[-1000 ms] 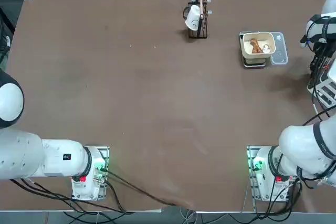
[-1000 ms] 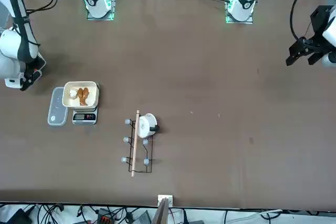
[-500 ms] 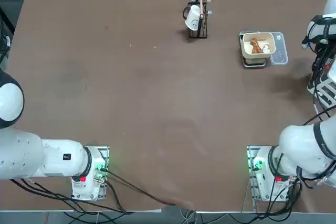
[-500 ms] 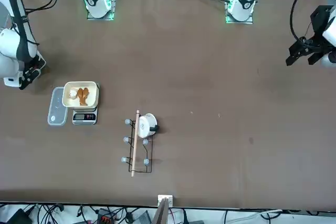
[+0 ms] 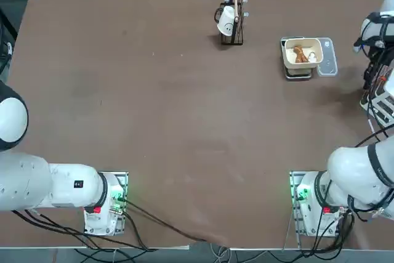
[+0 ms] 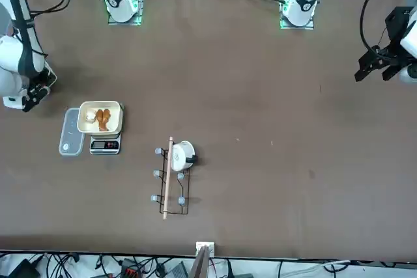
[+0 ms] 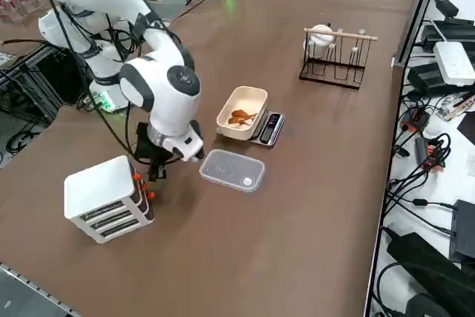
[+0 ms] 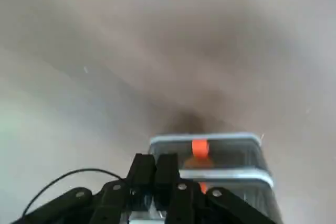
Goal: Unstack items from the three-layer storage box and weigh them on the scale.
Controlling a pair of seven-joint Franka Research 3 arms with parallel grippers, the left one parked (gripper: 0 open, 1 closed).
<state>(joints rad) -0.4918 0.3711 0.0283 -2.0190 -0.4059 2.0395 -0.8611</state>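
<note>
The right arm's black two-finger claw (image 8: 155,174) was closed, its fingers pressed together with nothing between them, hovering just beside the pale grey-white three-tier storage box (image 7: 107,197) with small red drawer knobs, which stood on the brown desk (image 5: 184,121) near its right edge. Well apart from the box, the small dark-grey scale (image 7: 267,128) carried a cream rounded-square tray (image 7: 242,113) holding a lumpy brown piece (image 7: 240,117); a smaller white piece (image 5: 312,57) lay beside it in the tray, and a translucent bluish rectangular plate (image 7: 231,171) lay on the desk between scale and box. With the fingers shut so near the box's front, a careless approach could likely shove the light box or tip it rather than draw a layer out, and a sweep toward the scale might clip the plate. No brand, label or legible writing showed; the scale's display could not be read.
</note>
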